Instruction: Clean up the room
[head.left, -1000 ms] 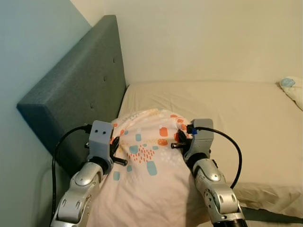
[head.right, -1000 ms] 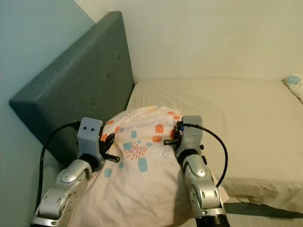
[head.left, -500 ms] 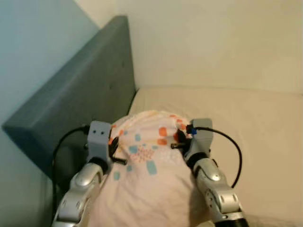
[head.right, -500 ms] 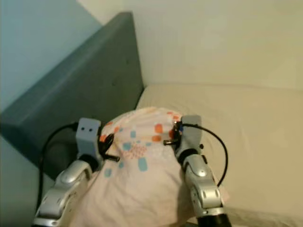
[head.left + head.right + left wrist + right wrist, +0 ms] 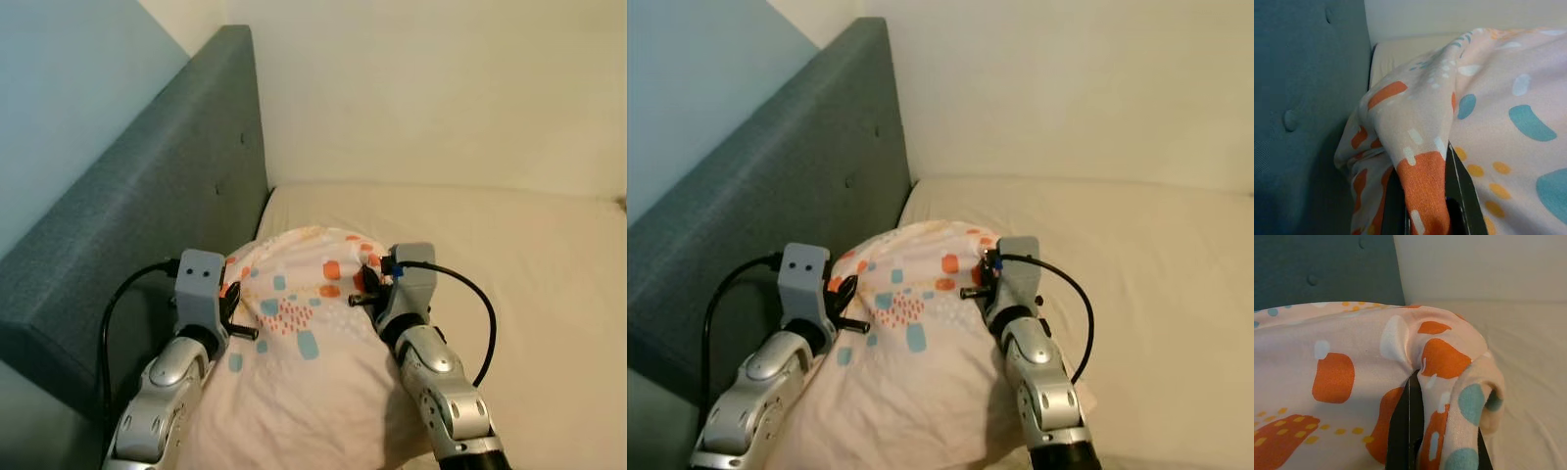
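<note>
Pink patterned cloth, a pillow (image 5: 299, 362) by the look of it, hangs between both arms just short of the grey headboard (image 5: 147, 215), above the mattress (image 5: 509, 255) edge. The left gripper (image 5: 233, 305) and right gripper (image 5: 364, 284) each pinch a top corner, fingers (image 5: 1459, 196) clamped on bunched fabric, probably so it stays spread for laying against the headboard. Its lower end is cut off below, and folds bury most of the fingertips.
</note>
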Robot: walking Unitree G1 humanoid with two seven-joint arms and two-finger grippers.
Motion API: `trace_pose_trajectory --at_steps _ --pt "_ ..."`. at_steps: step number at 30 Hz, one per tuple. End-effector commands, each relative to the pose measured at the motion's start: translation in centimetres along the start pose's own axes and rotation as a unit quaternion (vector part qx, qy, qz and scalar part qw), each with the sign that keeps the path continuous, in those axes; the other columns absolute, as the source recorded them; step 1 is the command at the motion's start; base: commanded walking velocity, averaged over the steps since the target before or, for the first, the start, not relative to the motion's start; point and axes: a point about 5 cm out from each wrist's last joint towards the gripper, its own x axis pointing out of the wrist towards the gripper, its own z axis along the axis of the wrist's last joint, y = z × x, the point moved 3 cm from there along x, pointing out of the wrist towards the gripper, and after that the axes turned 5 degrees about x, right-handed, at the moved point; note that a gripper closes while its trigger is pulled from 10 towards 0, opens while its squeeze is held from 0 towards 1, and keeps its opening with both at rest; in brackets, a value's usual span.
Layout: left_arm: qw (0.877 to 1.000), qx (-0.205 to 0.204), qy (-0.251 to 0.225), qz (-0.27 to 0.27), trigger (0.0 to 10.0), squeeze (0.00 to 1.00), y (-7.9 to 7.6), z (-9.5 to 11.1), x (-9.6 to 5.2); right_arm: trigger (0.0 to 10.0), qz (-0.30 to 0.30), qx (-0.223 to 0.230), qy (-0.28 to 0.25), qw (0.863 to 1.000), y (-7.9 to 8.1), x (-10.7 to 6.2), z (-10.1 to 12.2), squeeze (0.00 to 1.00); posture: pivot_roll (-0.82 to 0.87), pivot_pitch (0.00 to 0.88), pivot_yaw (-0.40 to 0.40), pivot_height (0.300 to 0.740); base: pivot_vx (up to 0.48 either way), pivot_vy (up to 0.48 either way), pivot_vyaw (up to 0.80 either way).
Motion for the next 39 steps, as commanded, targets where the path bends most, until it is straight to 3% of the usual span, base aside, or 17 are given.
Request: trace_pose_trajectory --at_steps 1,39 --pt "0.998 0.018 -0.017 0.054 10.0 0.0 2.53 0.5 -0.35 10.0 -0.032 -0.005 -0.012 0.999 -1.56 -0.27 0.44 0.0 -0.08 0.072 0.027 0.74 0.0 0.0 0.0" --pt "0.999 0.027 -0.011 0.024 10.0 0.0 1.66 0.5 -0.03 10.0 -0.047 0.011 -0.017 0.999 -1.92 -0.35 0.65 0.0 -0.08 0.074 0.037 0.74 0.0 0.0 0.0"
